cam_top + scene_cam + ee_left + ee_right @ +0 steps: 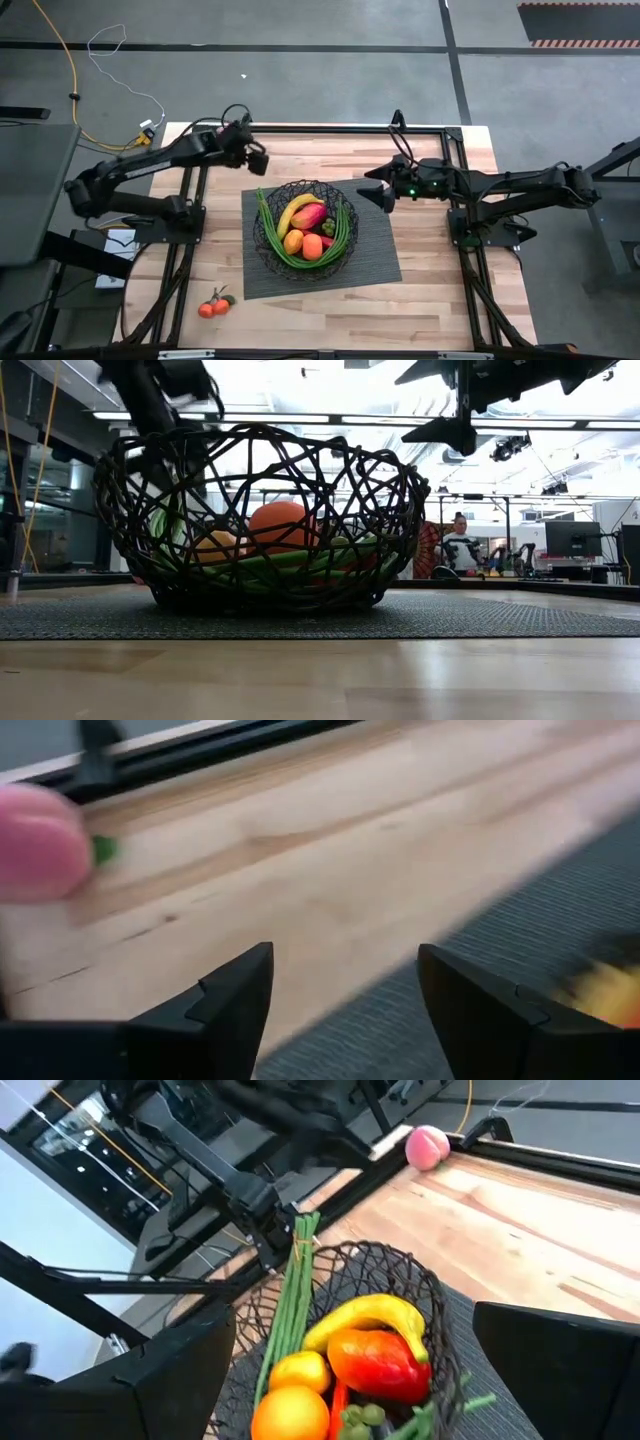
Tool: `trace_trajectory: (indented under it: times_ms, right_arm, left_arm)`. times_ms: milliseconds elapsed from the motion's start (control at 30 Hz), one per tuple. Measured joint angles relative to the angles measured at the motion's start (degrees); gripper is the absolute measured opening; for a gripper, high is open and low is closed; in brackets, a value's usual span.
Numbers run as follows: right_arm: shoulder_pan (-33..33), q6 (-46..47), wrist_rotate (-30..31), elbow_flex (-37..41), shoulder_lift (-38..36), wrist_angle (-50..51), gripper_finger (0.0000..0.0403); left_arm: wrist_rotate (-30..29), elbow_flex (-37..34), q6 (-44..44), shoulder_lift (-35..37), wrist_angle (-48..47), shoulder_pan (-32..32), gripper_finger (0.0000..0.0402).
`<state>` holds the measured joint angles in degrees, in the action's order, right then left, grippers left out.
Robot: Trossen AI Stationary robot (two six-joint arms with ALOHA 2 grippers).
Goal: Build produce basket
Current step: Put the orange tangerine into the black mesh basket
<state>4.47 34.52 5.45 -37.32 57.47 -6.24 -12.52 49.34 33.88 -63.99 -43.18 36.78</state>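
The black wire basket stands on the dark ribbed mat. It holds a banana, a red-orange mango, oranges, long green beans and a dark green piece. A pink peach lies on the wood by the table's far edge, and it also shows in the left wrist view. Small mandarins lie at the near left. My left gripper is open and empty above the mat's far left corner. My right gripper is open and empty to the right of the basket.
Black frame rails run along the table's far edge and down both sides. Bare wood lies near the mat's front edge. A person sits in the room far behind the table.
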Motion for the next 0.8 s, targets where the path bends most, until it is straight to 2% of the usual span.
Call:
trace_trajectory:
  times_ms: [267, 367, 433, 533, 667, 800]
  right_arm:
    - [0.00, 0.13, -0.21, 0.00, 0.00, 2.49, 0.0389]
    - [0.00, 0.17, -0.37, 0.00, 0.00, 3.00, 0.0389]
    - [0.00, 0.54, -0.37, 0.00, 0.00, 3.26, 0.0389]
    - [0.00, 1.53, -0.37, 0.00, 0.00, 3.56, 0.0389]
    - [0.00, 1.68, -0.78, 0.00, 0.00, 3.52, 0.0389]
    - [0.00, 1.67, -0.79, 0.00, 0.00, 3.54, 0.0389]
  left_arm:
    - [-1.66, -2.85, 3.93, 16.42, -0.40, -20.65, 0.0237]
    - [-1.20, -2.87, 6.31, 20.51, -1.36, -28.63, 0.0237]
    - [-0.85, -2.87, 13.20, 21.49, -4.74, -32.82, 0.0237]
    - [3.48, -2.87, 26.58, 21.12, -11.79, -37.93, 0.0237]
    - [10.90, -2.92, 43.86, 16.80, -17.50, -47.34, 0.0237]
    - [11.27, -2.93, 58.13, 10.87, -17.93, -58.26, 0.0237]
